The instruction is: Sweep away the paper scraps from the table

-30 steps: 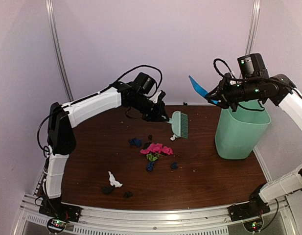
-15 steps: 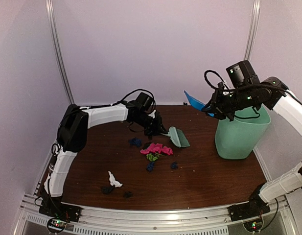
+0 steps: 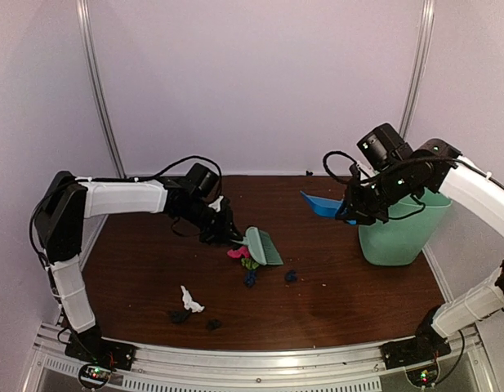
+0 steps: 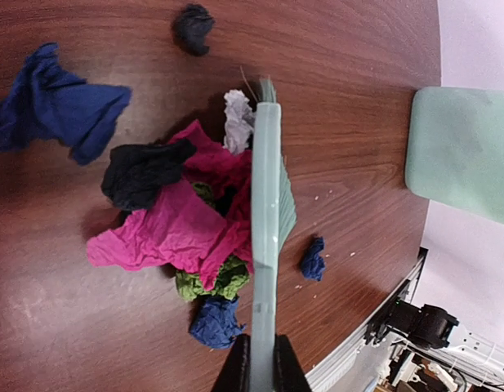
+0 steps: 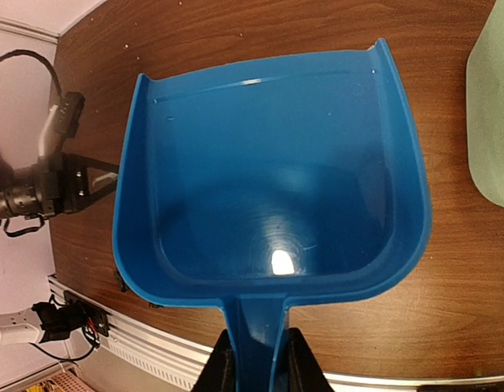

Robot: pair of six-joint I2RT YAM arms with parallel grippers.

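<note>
Top view first: over the last second the left claw (image 3: pixel 225 232) has dragged the brush (image 3: pixel 262 245) from the far side of the counter (image 3: pixel 350 294) down into the main heap of paper scraps (image 3: pixel 245 258). The bristles now sit right against the pink and green wads. The right claw (image 3: pixel 350 214) has dropped the dustpan (image 3: pixel 320 203) from up above the bin (image 3: pixel 399 233) to low over the wood, just left of the bin. There's still open counter between pan and heap. I'd say the sweep has properly started, but nothing's collected yet. A white scrap and a couple of dark ones sit well apart near the front edge, so they'll need their own pass.

Left wrist view: the left claw is clamped on the brush handle. The brush head is edge-on with the pink, black, green and blue wads bunched on one side. One small blue wad sits alone on the other side, so that one got skipped.

Right wrist view: the right claw is gripped tight on the dustpan handle and the pan is totally empty. Its lip doesn't touch the counter.
</note>
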